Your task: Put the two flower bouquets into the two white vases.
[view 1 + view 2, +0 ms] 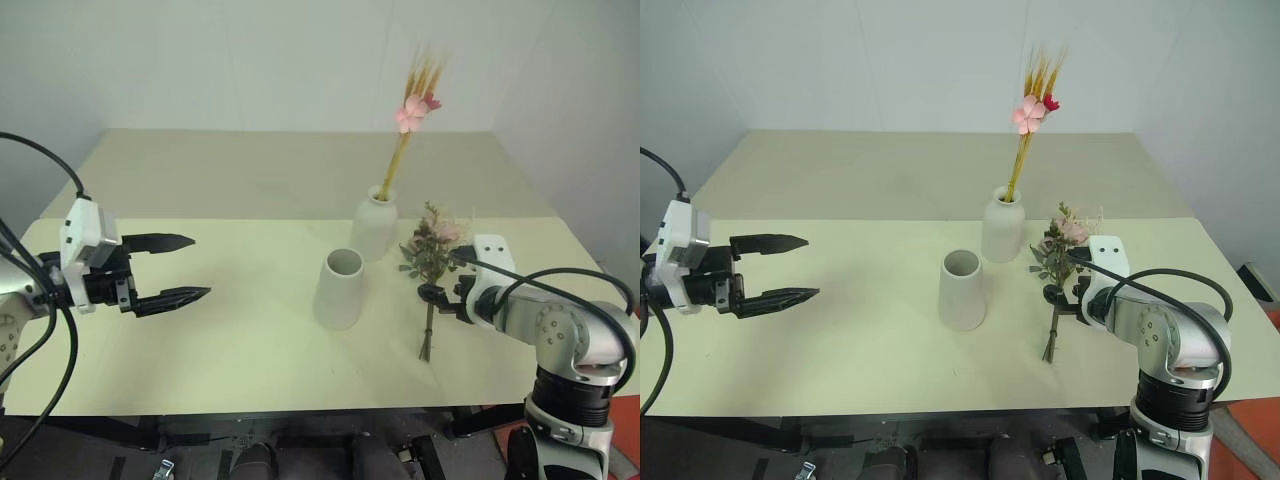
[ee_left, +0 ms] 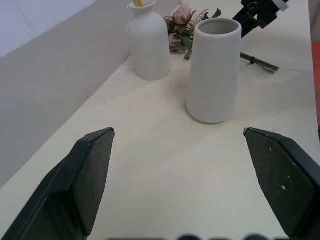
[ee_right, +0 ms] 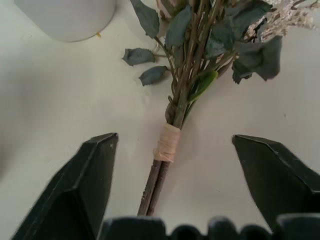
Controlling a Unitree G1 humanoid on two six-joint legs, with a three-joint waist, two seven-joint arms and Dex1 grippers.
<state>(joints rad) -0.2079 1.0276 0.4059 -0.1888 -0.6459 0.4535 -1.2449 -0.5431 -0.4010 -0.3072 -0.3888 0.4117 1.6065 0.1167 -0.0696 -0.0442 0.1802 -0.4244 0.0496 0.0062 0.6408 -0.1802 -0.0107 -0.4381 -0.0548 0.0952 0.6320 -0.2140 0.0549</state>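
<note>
The slim bouquet (image 1: 410,110) of yellow stalks and pink-red blossoms stands upright in the bottle-shaped white vase (image 1: 375,228). The cone-shaped white vase (image 1: 338,290) stands in front of it with nothing in its mouth. To its right the fuller bouquet (image 1: 432,248) of pink roses lies flat on the table, stems toward the front edge. My right gripper (image 3: 173,136) is open and straddles its stems at the tan tape wrap (image 3: 167,142), fingers apart from them. My left gripper (image 1: 170,268) hovers open over the table's left side, pointing at the vases.
The pale yellow-green table (image 1: 230,350) has a front edge close below my arms. Behind it is a second, duller tabletop (image 1: 250,170) and a white wall. The cone vase (image 2: 215,70) is the nearest thing ahead of my left gripper.
</note>
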